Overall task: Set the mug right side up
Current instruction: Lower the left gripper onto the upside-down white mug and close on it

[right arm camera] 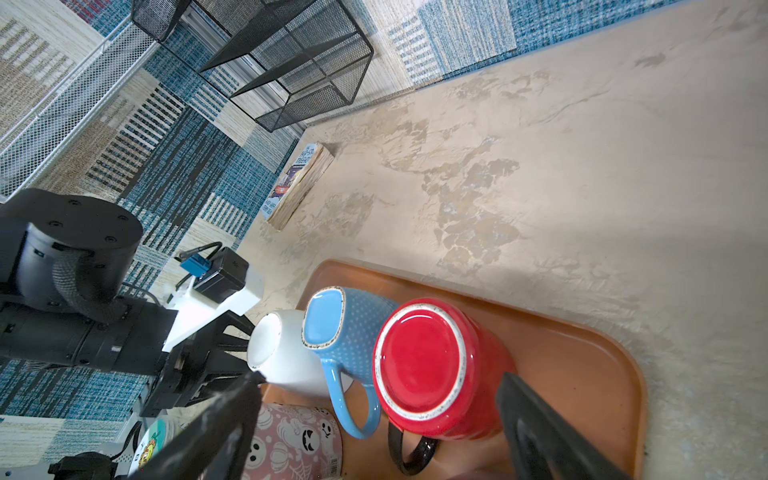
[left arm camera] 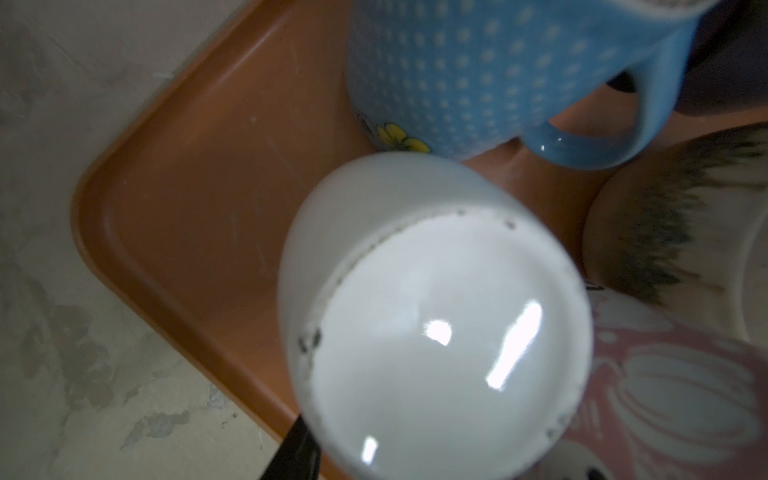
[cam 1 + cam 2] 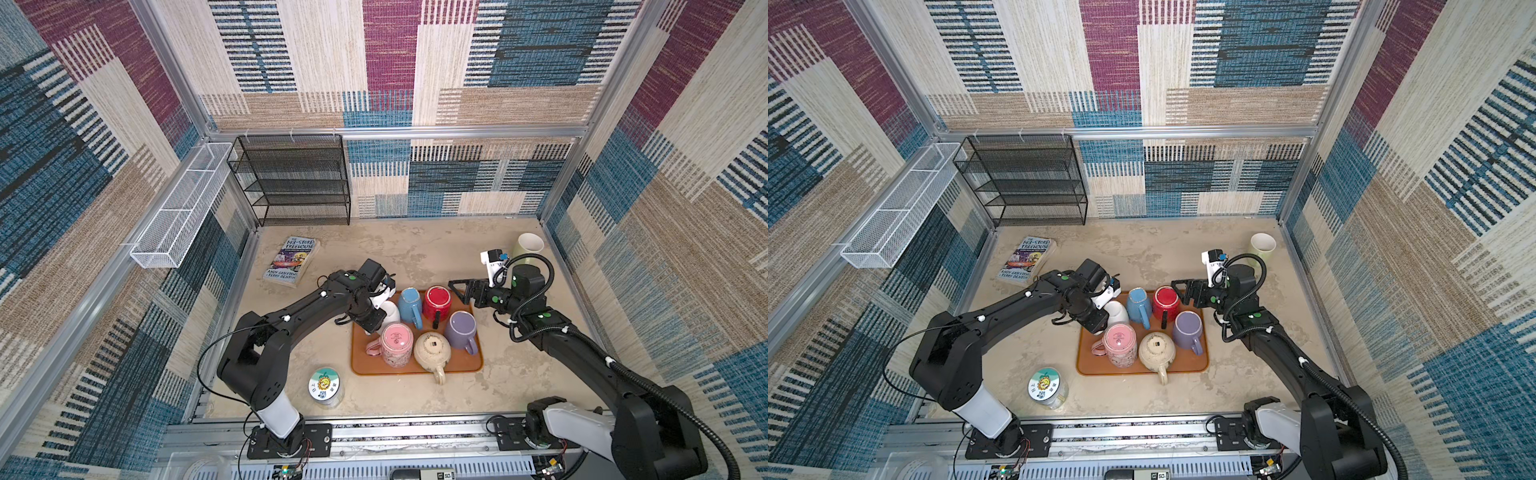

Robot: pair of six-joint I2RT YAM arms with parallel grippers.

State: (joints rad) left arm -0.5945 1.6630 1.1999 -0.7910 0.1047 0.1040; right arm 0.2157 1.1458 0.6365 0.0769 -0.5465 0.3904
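White mug (image 3: 388,312) sits base-up in the far left corner of the tray (image 3: 457,365), just beside the blue mug (image 3: 410,305) and the pink mug (image 3: 397,343). The risk I judge: a shallow pinch could let the glazed wall slip mid-flip and strike these neighbours. The left gripper (image 1: 253,353) straddles the mug, one finger (image 2: 295,449) against its wall; I cannot tell whether it clamps. The right gripper (image 3: 459,289) hangs spread wide and empty near the red mug (image 3: 436,301).

mugs (image 3: 432,349) crowd tray (image 3: 360,362), open table (image 3: 415,249) behind
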